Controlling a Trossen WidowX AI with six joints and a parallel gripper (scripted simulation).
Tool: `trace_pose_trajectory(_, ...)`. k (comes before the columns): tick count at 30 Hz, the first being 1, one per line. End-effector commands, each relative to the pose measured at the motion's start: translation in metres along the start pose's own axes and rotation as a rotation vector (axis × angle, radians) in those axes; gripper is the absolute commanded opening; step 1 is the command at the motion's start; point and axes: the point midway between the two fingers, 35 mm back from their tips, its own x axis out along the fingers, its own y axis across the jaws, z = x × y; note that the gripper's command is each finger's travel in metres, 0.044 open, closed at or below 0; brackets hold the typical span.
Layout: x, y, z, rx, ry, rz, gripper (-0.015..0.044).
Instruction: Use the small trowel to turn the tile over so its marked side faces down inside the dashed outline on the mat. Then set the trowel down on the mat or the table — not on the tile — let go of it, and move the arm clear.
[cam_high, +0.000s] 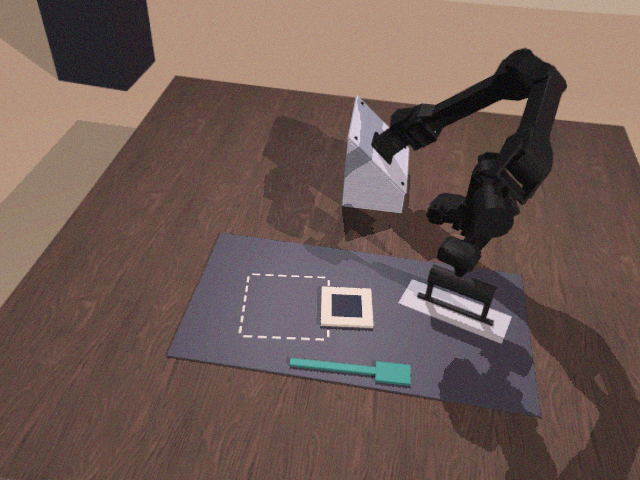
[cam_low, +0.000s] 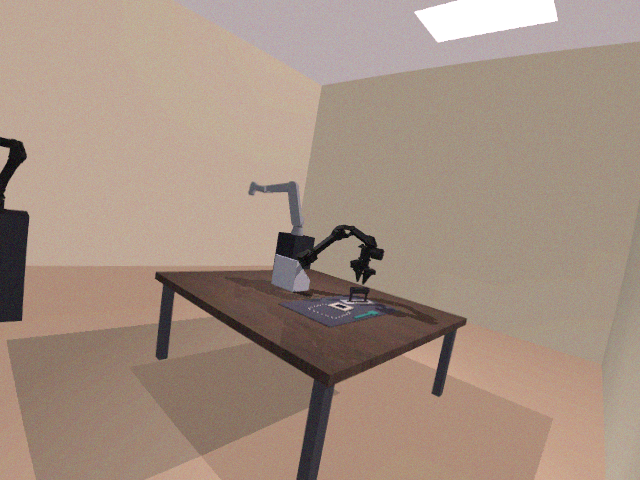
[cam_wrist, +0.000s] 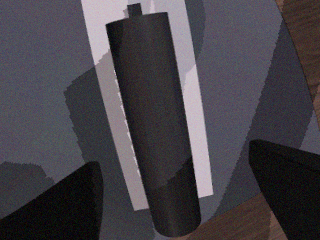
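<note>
Your gripper (cam_high: 459, 271) (cam_low: 362, 282) (cam_wrist: 176, 163) is open and grasping nothing, its fingers pointing down above the small trowel (cam_high: 461, 283) (cam_low: 358, 291) (cam_wrist: 155, 125) — the white plate with the black bar handle. In the wrist view you see the handle running between the two separated fingertips, with a gap on each side. The trowel's plate lies on the mat (cam_high: 206, 310) (cam_low: 330, 321) (cam_wrist: 40, 75), handle uppermost.

Your tile (cam_high: 346, 305) (cam_low: 341, 306) lies flat on that mat too, its dark marked square facing up. It overlaps one side of the dashed outline (cam_high: 256, 274) (cam_low: 309, 308) and sits mostly outside it, on the trowel's side — so the turn is yet to be made. A teal paddle-shaped tool (cam_high: 392, 373) (cam_low: 366, 314) rests near the mat's long edge, well apart from your gripper.
</note>
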Motion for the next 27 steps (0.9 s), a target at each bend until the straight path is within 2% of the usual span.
trace_pose_trajectory(1, -0.007, 0.002, 0.000, -0.007, 0.003, 0.009, 0.0300)
trace_pose_trajectory(27, 0.007, 0.003, 0.010, -0.754, -0.174, 0.183, 0.0300)
